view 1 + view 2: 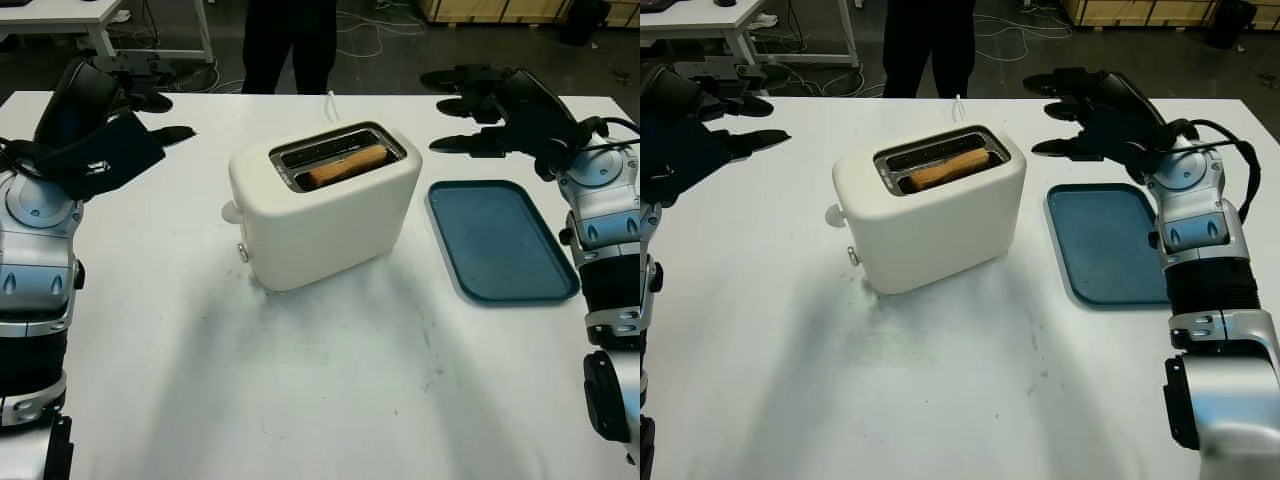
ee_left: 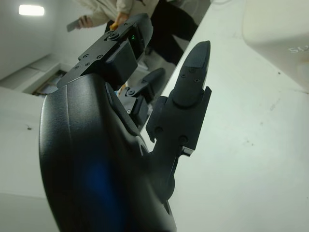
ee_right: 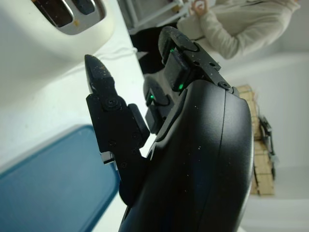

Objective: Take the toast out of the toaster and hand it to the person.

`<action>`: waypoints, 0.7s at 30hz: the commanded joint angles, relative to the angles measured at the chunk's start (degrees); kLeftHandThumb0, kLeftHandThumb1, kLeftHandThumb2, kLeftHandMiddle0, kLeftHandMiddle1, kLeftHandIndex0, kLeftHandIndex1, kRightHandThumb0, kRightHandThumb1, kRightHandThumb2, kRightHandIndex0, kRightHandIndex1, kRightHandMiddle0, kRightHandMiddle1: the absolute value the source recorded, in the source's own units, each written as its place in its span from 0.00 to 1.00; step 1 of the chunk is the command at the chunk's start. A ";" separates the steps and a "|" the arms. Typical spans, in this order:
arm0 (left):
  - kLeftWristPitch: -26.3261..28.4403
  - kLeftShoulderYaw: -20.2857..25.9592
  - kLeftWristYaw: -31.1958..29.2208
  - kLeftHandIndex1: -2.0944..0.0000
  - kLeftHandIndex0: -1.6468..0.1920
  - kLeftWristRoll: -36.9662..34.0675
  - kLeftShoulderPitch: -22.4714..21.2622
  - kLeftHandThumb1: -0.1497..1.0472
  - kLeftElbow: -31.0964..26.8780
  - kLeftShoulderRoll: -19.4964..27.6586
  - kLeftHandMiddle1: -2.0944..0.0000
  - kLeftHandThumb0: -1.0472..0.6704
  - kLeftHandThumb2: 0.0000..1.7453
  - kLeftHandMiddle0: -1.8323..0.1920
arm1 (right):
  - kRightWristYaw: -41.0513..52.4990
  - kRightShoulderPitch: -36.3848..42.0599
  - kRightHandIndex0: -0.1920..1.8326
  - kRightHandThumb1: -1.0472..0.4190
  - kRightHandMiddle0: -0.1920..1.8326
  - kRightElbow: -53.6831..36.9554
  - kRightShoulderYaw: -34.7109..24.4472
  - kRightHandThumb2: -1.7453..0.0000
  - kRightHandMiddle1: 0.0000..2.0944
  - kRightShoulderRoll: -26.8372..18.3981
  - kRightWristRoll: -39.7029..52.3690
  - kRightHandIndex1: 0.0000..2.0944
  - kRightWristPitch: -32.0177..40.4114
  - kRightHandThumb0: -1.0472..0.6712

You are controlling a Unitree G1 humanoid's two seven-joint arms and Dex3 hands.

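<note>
While the toast [image 1: 345,166] sits in the toaster [image 1: 325,205], the right hand [image 1: 1080,112] hangs open beside it, above the tray [image 1: 500,240]; left hand [image 1: 120,135] open, opposite side.

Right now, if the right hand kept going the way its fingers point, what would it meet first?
Probably the toaster. The right hand, open, hovers beyond the blue tray, fingers aimed toward the toaster's upper far side. Depth is unclear, so it might pass just behind it.

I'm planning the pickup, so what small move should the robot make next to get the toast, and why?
Probably swing the right hand left and down over the toaster slot. The toast still sits in the slot nearer the robot, its top edge exposed. Both hands are open, holding nothing; the right hovers beyond the blue tray, while the left hand hangs farther off.
</note>
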 commanded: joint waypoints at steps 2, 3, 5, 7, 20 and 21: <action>-0.36 -0.28 -0.18 0.99 0.50 0.25 0.14 0.83 -0.46 0.18 0.73 0.45 0.00 0.64 | 1.01 -3.77 0.37 0.19 0.36 -1.15 -1.06 1.00 0.01 0.26 2.44 0.01 -0.23 0.51; -0.41 -0.29 -0.19 0.99 0.50 0.27 0.16 0.83 -0.47 0.21 0.73 0.45 0.00 0.64 | 1.31 -4.60 0.38 0.20 0.37 -1.61 -0.74 1.00 0.01 -0.25 2.13 0.02 -0.52 0.51; -0.71 -0.38 -0.23 0.99 0.50 0.48 0.19 0.84 -0.38 0.45 0.73 0.45 0.00 0.64 | 3.00 -6.74 0.40 0.21 0.38 -2.14 -0.45 1.00 0.02 -0.86 2.46 0.02 -0.50 0.50; -0.92 -0.33 -0.15 0.99 0.50 0.47 0.17 0.84 -0.19 0.44 0.73 0.44 0.00 0.64 | 4.22 -9.32 0.43 0.23 0.41 -2.72 0.43 1.00 0.03 -1.15 1.83 0.04 -1.26 0.49; -0.43 -0.09 -0.23 1.00 0.50 0.14 0.27 0.83 -0.38 0.23 0.73 0.45 0.00 0.64 | 10.31 -17.13 0.57 0.29 0.55 -1.25 10.48 1.00 0.07 0.08 -4.63 0.12 -11.83 0.32; -0.35 -0.12 -0.25 1.00 0.50 0.19 0.26 0.83 -0.43 0.25 0.73 0.45 0.00 0.64 | 10.35 -17.10 0.58 0.29 0.55 -1.34 11.09 1.00 0.07 0.06 -5.25 0.13 -13.01 0.31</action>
